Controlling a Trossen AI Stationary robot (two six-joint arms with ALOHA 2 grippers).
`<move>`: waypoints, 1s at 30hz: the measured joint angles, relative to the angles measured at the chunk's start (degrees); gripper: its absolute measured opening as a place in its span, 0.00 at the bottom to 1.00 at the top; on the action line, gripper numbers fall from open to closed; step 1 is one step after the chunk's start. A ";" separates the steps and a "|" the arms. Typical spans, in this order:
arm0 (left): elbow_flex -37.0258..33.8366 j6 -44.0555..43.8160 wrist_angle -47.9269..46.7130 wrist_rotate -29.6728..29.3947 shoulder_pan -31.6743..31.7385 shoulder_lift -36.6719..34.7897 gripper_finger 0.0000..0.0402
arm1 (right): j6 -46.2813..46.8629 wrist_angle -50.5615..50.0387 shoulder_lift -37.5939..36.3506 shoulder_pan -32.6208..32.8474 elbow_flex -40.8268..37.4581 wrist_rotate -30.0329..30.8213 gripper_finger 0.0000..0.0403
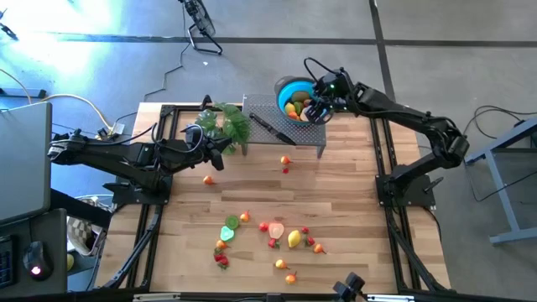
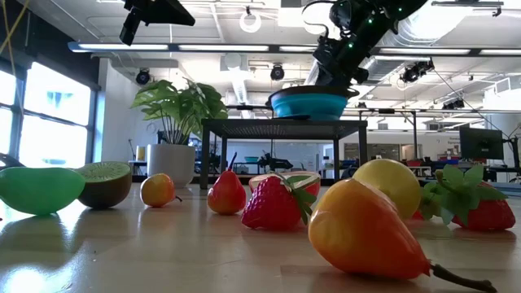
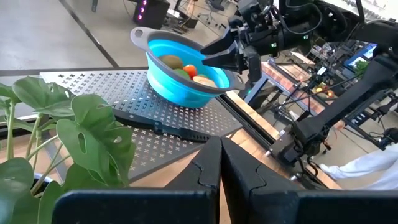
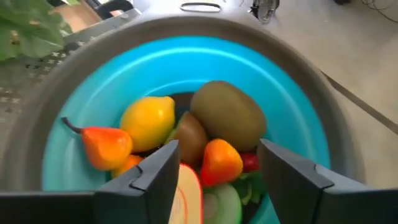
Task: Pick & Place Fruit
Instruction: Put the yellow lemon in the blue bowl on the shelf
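Observation:
My right gripper (image 1: 314, 106) hangs open over the blue bowl (image 1: 288, 87), its fingers slanting down into it. The bowl stands on a grey perforated stand (image 1: 289, 134) at the table's far side. In the right wrist view the bowl (image 4: 124, 68) holds a lemon (image 4: 149, 121), a kiwi (image 4: 227, 115), an orange pear (image 4: 102, 146) and a small orange fruit (image 4: 219, 163). That fruit lies between the open fingers, apart from them. More fruit (image 1: 268, 231) lies scattered on the table's near half. My left gripper (image 1: 220, 144) waits shut beside the leafy plant (image 1: 226, 122).
A black-handled knife (image 1: 270, 127) lies on the stand beside the bowl. The plant stands at the stand's left end. Two small fruits (image 1: 285, 161) lie just in front of the stand and one (image 1: 207, 179) lies near my left arm. Bare wood lies between them and the near cluster.

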 joint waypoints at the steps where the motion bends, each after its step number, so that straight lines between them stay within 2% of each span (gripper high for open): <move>1: 0.00 0.00 0.00 0.00 0.00 0.00 0.01 | -0.03 0.17 -0.27 0.00 0.00 -0.64 0.52; 7: 0.00 0.00 0.00 0.02 0.00 0.00 0.01 | -0.11 1.90 -3.54 0.99 0.00 -5.75 0.46; 13: 0.00 0.00 -0.25 0.04 0.00 0.00 0.01 | -0.11 4.68 -8.84 1.99 0.00 -16.36 0.33; 19: -0.02 0.00 -0.44 0.07 0.00 0.00 0.01 | 0.25 5.94 -13.48 2.41 0.00 -24.21 0.22; 30: -0.02 0.00 -0.50 0.76 0.00 0.00 0.01 | 0.06 5.68 -17.80 4.24 0.00 -35.32 0.13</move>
